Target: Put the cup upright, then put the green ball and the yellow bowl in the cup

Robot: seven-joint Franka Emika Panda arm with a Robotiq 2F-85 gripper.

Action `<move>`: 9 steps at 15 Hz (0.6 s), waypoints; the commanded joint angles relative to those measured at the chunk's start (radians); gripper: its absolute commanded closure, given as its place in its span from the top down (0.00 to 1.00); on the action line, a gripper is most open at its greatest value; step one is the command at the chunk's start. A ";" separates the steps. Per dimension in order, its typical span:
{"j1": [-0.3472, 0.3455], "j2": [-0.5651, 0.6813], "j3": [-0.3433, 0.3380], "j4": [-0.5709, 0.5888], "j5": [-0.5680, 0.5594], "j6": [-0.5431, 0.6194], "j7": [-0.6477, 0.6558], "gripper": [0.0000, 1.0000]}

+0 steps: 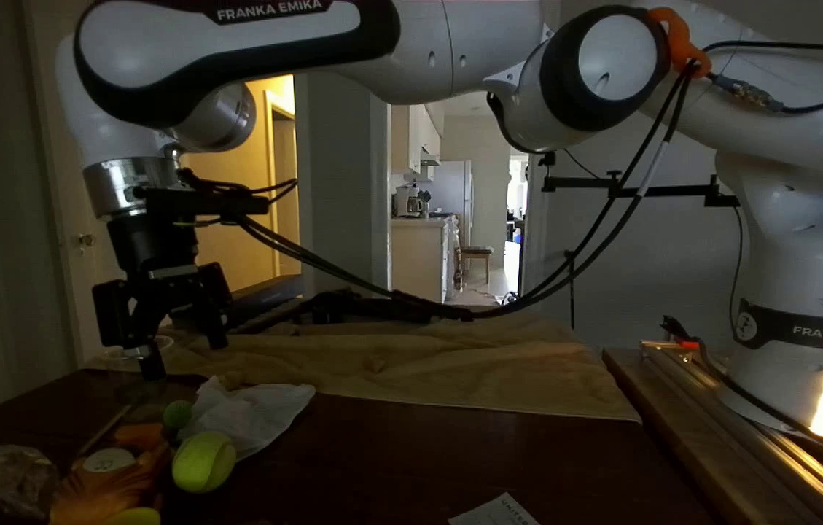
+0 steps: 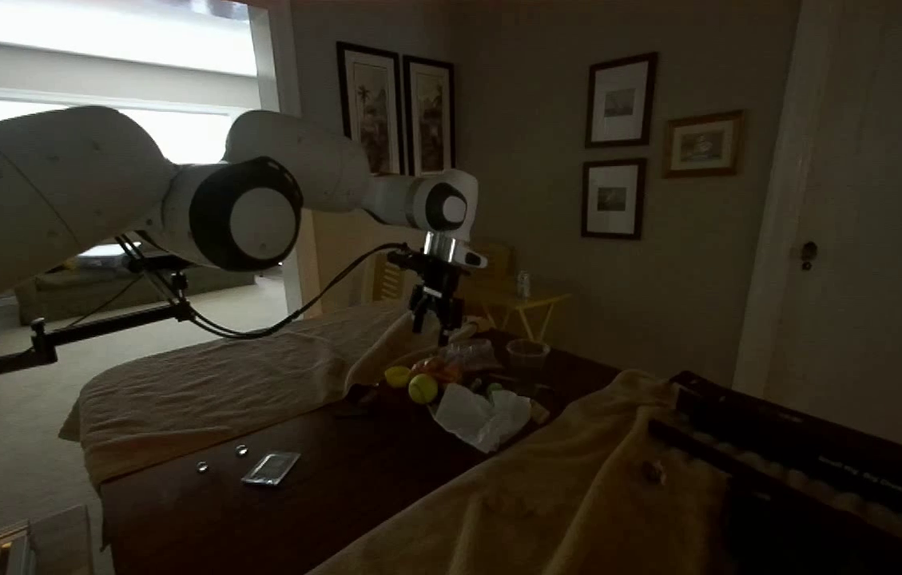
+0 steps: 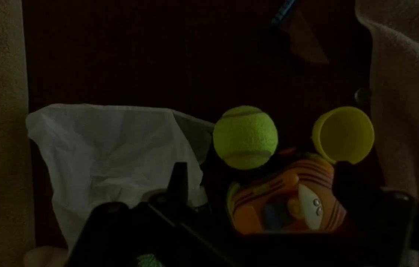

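Note:
A see-through cup (image 1: 116,368) (image 2: 527,356) seems to stand upright at the far end, wider at its rim; in the wrist view it does not show. A tennis-ball-sized yellow-green ball (image 3: 245,137) lies by the white sheet. Close by is a smaller, greener ball (image 1: 178,414), mostly hidden in the wrist view; which of them is the green ball I cannot tell. The yellow bowl (image 3: 344,135) (image 2: 397,376) has its opening facing the wrist camera. My gripper (image 3: 263,178) (image 1: 185,354) hovers open above this group, with nothing held between its fingers (image 3: 179,181).
An orange striped toy (image 3: 287,174) lies below the jaws, between ball and bowl. The crumpled white sheet (image 1: 258,415) is alongside, and a clear package (image 2: 470,354) sits near the toy. Tan towels (image 2: 578,479) cover both sides. A silvery packet (image 2: 271,469) lies nearer the base.

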 commanded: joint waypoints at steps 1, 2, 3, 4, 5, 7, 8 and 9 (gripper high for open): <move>-0.006 0.042 0.027 0.042 0.017 -0.057 -0.039 1.00; -0.007 0.048 0.030 0.042 0.017 -0.072 -0.039 1.00; -0.007 0.053 0.033 0.042 0.016 -0.084 -0.037 1.00; -0.008 0.058 0.034 0.043 0.015 -0.093 -0.034 1.00; -0.009 0.064 0.034 0.044 0.015 -0.103 -0.034 1.00; -0.011 0.078 0.033 0.048 0.012 -0.100 -0.033 1.00; -0.014 0.085 0.034 0.050 0.013 -0.096 -0.039 1.00; -0.016 0.093 0.032 0.052 0.011 -0.095 -0.040 1.00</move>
